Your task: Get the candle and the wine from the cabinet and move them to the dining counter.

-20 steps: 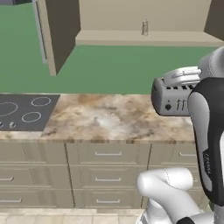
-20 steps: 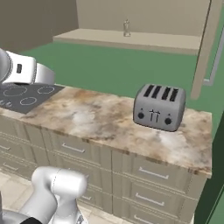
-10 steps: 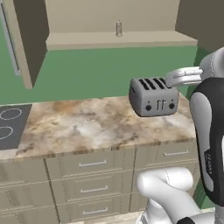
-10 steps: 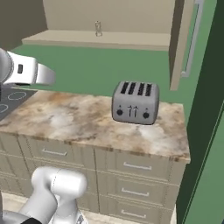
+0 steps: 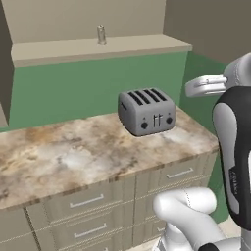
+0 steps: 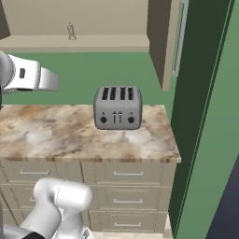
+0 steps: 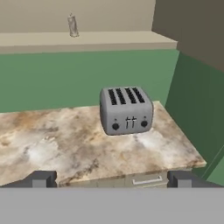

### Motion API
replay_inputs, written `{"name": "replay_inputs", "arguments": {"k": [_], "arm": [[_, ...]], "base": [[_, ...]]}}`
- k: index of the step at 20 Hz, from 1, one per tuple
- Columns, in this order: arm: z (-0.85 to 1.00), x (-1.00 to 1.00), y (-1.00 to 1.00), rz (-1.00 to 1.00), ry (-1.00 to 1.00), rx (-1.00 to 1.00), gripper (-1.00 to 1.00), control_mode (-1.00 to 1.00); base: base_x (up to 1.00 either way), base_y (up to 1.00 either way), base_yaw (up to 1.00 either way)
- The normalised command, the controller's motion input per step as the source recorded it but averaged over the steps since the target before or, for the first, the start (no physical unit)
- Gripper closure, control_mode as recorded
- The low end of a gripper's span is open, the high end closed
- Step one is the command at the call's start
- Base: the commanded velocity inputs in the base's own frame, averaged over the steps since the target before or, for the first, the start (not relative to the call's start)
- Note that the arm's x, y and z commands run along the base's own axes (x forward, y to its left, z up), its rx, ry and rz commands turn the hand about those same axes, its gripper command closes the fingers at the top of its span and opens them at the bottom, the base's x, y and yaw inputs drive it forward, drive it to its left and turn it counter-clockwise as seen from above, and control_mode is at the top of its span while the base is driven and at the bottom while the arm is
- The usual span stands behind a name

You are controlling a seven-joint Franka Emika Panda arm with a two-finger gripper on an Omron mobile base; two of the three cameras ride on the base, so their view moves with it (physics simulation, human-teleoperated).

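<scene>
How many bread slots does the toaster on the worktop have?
4. They run side by side across the top of the grey toaster, which stands on the marbled worktop near its right end, below the open cabinet shelf. None looks hidden.

There is one toaster (image 5: 147,111) with four slots on one worktop (image 5: 73,157). One candle (image 5: 101,35) stands on one cabinet (image 5: 98,49) shelf. Under the worktop I count six drawers (image 6: 128,174) in the right base view.

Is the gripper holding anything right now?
No, in the hand view the gripper stands wide open with nothing between its fingertips, facing the toaster on the worktop.
</scene>
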Motion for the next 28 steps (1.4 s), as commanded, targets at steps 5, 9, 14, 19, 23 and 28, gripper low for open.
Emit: {"name": "replay_inputs", "arguments": {"k": [5,9,14,19,23,28], "arm": [[0.0,0.0,0.0,0.0,0.0,0.0,-1.0,1.0],[0.0,0.0,0.0,0.0,0.0,0.0,-1.0,1.0],[0.0,0.0,0.0,0.0,0.0,0.0,-1.0,1.0],[0.0,0.0,0.0,0.0,0.0,0.0,-1.0,1.0],[0.0,0.0,0.0,0.0,0.0,0.0,-1.0,1.0],[0.0,0.0,0.0,0.0,0.0,0.0,-1.0,1.0]], "base": [[0.02,0.05,-0.06],[0.14,0.23,0.27],[0.26,0.27,0.29],[0.39,0.33,0.18],[0.38,0.47,0.05],[0.24,0.39,0.0]]}}
